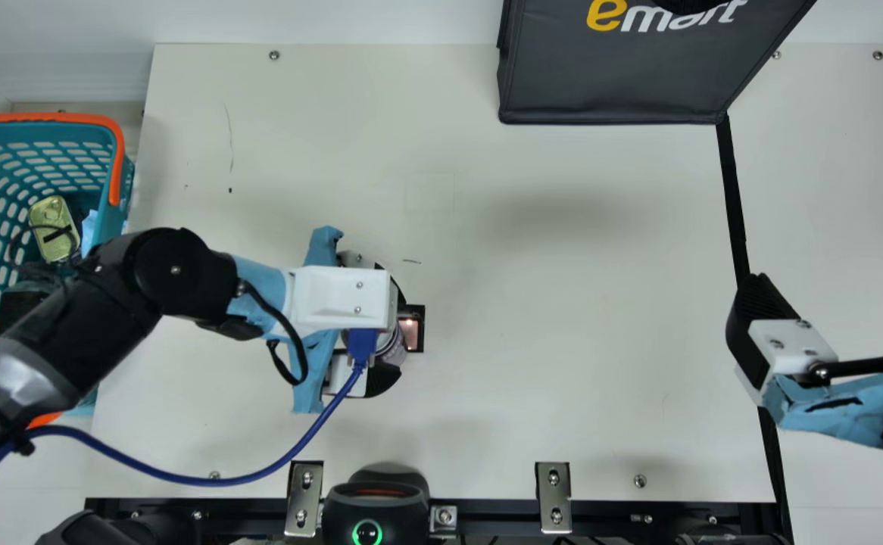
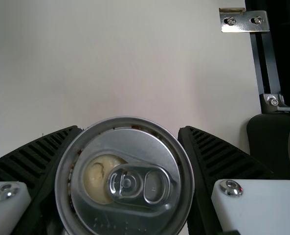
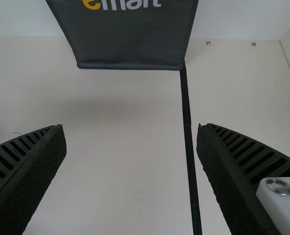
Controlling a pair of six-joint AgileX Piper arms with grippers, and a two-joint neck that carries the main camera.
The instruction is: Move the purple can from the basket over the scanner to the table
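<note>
Can [image 2: 125, 196] in left pincer [image 1: 392, 333] | inside table edge [image 1: 487, 493] | right pincer [image 1: 831, 276] apart

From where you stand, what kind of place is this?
Probably a pretend store checkout: I see a teal shopping basket, a black scanner for beeping things, and a dark shopping bag.

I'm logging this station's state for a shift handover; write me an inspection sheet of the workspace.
Surface: cream table, thin dark marks, black strip at the right.
Job's things: can in left pincer; basket at the left; scanner at the near edge, green ring lit.
Clutter: yellowish item in basket; dark bag at the far side.
Pincers: left closed on can; right open, holding nothing.
Cables: blue cable loops beside left arm.
Surroundings: pale wall behind.
</note>
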